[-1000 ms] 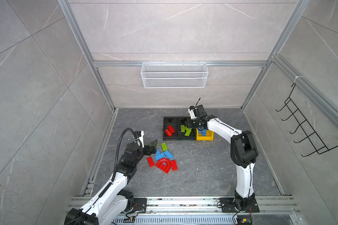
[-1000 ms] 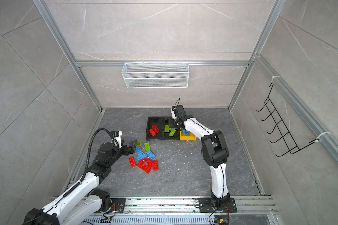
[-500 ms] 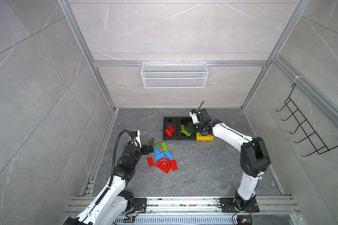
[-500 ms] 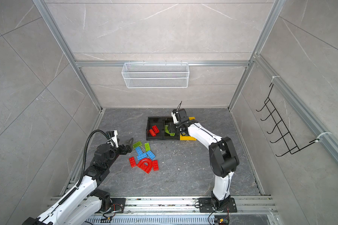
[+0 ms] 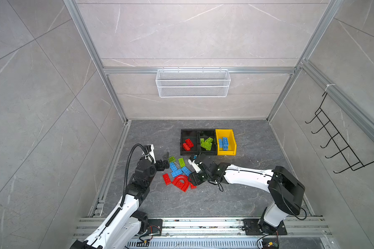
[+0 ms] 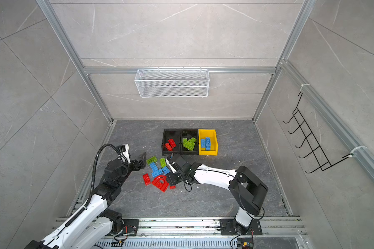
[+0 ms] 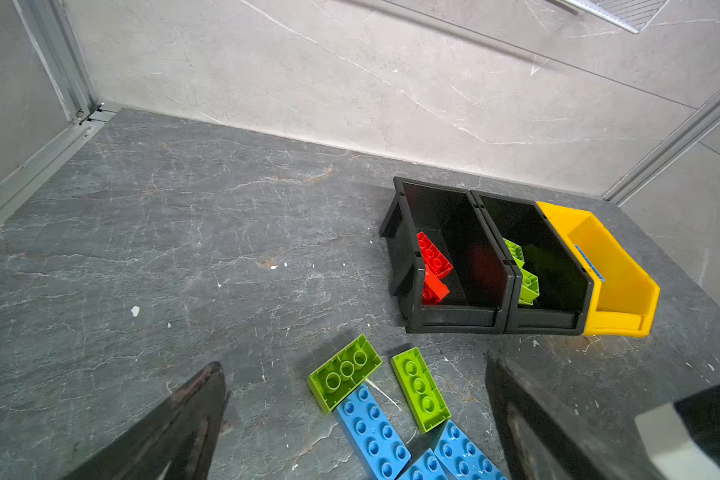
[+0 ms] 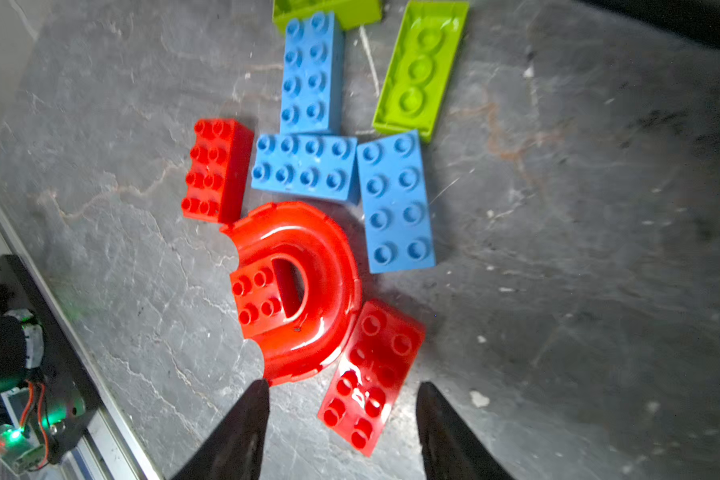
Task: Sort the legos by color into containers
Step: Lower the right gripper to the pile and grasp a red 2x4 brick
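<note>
The left gripper (image 7: 355, 365) hovers low over the grey stone floor (image 7: 184, 249), its fingers (image 7: 188, 415) spread wide with nothing held between them. Just ahead of their tips lie two lime green bricks (image 7: 345, 371), studs down, one touching the first of three loose blue bricks (image 8: 312, 70). Farther beyond those tips, well apart, stand the joined containers (image 7: 454, 324): the end black bin (image 5: 189, 130) holds sorted red bricks (image 5: 187, 144), the middle black bin (image 5: 207, 130) sorted green bricks (image 5: 206, 143), and the yellow bin (image 5: 232, 138) sorted blue bricks (image 5: 224, 143). In the loose pile a red brick (image 8: 217, 168) and the red arch (image 8: 308, 257) crowd against the blue ones. The right gripper (image 8: 344, 384) stands over the pile's edge, its fingers (image 8: 242, 436) apart and visibly gripping nothing. A second red brick (image 8: 371, 374) lies with its end between the two tips, touching the arch, whose rim sits just beside one fingertip. A white wire basket (image 5: 192, 83) hangs on the back wall and a black hook rack (image 5: 337, 146) on the side wall, both well apart from the arms.
</note>
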{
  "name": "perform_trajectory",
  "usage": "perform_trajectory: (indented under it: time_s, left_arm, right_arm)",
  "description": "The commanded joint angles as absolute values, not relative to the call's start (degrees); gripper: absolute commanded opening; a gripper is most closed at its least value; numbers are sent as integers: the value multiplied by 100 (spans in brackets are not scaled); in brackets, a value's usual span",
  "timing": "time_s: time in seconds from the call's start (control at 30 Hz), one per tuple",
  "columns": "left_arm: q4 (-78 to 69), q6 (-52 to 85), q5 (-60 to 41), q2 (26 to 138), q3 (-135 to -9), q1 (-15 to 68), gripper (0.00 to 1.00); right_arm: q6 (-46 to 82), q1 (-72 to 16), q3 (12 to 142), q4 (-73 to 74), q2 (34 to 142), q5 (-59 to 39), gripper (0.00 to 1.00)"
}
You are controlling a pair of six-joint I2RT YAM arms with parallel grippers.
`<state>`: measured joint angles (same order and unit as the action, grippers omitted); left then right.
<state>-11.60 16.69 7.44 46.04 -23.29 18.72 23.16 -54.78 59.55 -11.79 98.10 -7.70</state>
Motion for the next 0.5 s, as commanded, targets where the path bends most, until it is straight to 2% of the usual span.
perform_trajectory:
  time_s: [0.0,0.17,0.47]
  left_arm:
    - [-1268,1588,798,4584,-2356,1855,100]
    - [-1266,1573,860,4518,-2331,1854,100]
    - [-1252,1600,840,4494,-2334,1855,100]
  right_arm:
    - [2323,-5611,6078,-1395,9980,-523,59]
    - [2276,-5873,6185,-1864,10070,-75,59]
    - [2372,-5985,6345,-2084,10484,138,60]
